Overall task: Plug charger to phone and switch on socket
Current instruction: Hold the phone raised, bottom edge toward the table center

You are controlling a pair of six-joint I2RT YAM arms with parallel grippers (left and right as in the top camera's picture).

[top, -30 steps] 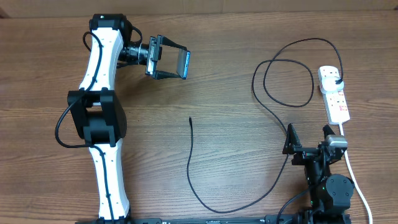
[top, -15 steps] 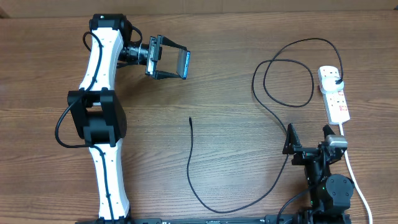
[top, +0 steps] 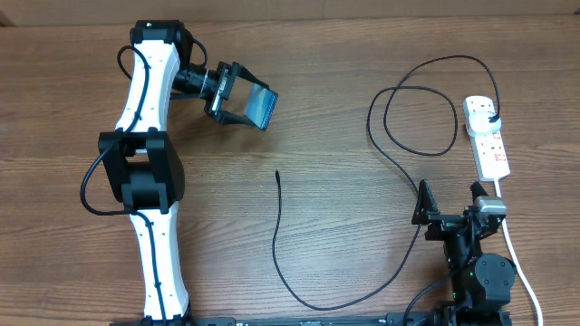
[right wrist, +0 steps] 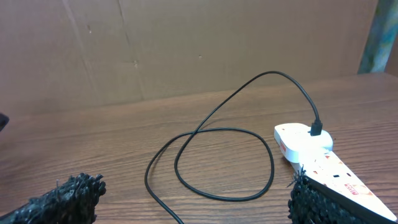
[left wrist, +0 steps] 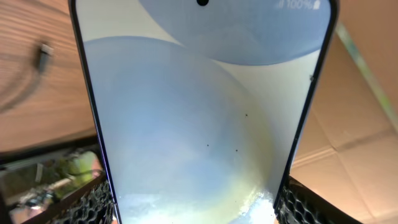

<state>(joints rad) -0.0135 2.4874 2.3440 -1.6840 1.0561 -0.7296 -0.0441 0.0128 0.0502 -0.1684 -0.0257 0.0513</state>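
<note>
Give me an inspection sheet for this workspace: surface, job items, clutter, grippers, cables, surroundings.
Surface: brown wooden table.
Job's things: phone held off the table, screen lit; power strip lying at the right; charger cable plugged into it, free tip mid-table, not in the phone.
Clutter: nothing seen.
Grippers: left gripper shut on the phone; right gripper open, empty.
Cables: charger cable loops once near the strip; thick white cord runs to the near edge.
Surroundings: cardboard wall behind the table.

The table (top: pixel 344 100) was matt, grained wood; the phone (left wrist: pixel 199 124) screen glossy glass; the power strip (top: pixel 490 145) smooth white plastic.
</note>
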